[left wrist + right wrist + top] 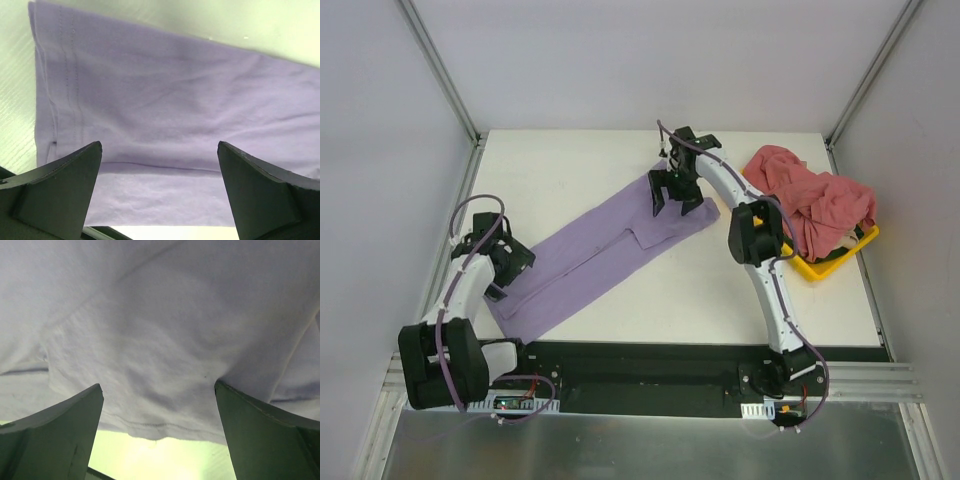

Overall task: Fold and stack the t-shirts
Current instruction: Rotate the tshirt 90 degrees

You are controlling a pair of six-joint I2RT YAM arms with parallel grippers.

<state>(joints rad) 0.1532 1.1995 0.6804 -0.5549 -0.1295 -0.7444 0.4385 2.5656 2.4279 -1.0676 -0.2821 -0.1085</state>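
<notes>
Lavender t-shirt (605,255), long diagonal strip mid-frame.
Left claw (506,272) wide over its lower-left end; right claw (672,196) wide over upper-right end.

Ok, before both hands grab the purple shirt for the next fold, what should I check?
1. Left hand open: ok.
2. Right hand open: ok.
3. Left hand above lavender t-shirt's near end: ok.
4. Right hand above its far end: ok.
5. Either hand touching cloth: cannot tell.
6. Pink t-shirts heaped on yellow tray, apart from the lavender one: ok.
</notes>
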